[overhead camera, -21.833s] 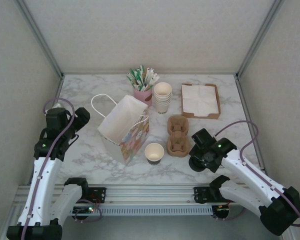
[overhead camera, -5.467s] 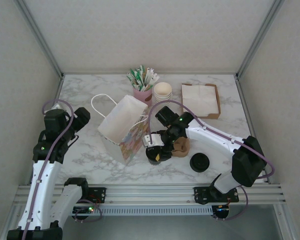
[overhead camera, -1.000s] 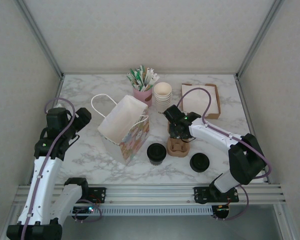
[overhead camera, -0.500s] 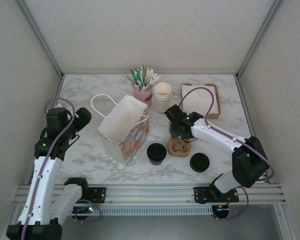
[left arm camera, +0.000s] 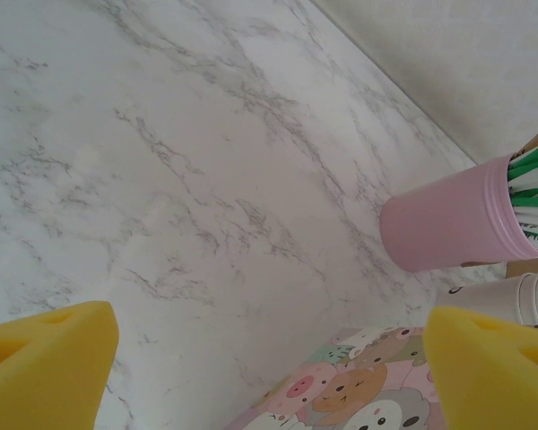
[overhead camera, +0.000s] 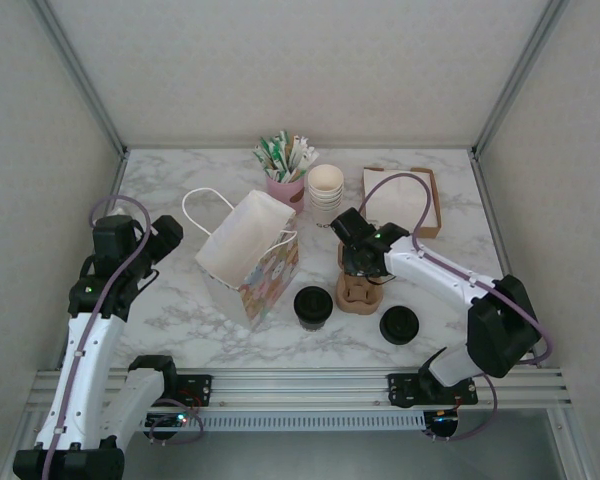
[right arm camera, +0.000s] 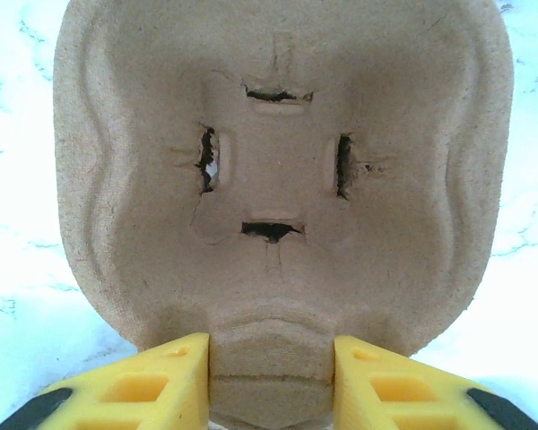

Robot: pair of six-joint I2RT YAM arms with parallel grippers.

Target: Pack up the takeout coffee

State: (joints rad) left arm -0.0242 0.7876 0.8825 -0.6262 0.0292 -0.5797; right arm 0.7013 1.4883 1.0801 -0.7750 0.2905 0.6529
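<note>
- While my right arm reaches to mid-table, top external view: the takeout coffee (overhead camera: 312,306), black lid on, stands upright on the marble table (overhead camera: 175,312). It is just beside the printed side of the paper bag (overhead camera: 248,256) and just left of the pulp cup carrier (overhead camera: 358,290). It is not yet in either.
- Same view: my right gripper (overhead camera: 361,268) is down on the carrier's far half, in my judgement to shift or steady it for the coffee.
- Same view: a spare black lid (overhead camera: 399,325) lies near the carrier's right. Stacked cream cups (overhead camera: 325,192), a pink cup (overhead camera: 285,188) of sachets and a napkin tray (overhead camera: 401,233) stand behind.
- Same view: my left gripper (overhead camera: 163,236) hangs at the table's left side, apart from the bag, likely to leave room.
- Left wrist view: my left fingers (left arm camera: 45,363) are spread wide and hold nothing. Beyond them are the pink cup and the bag's cartoon print.
- Right wrist view: my right fingers (right arm camera: 161,381) pinch the carrier's narrow middle ridge from both sides. The slit well ahead is empty.
</note>
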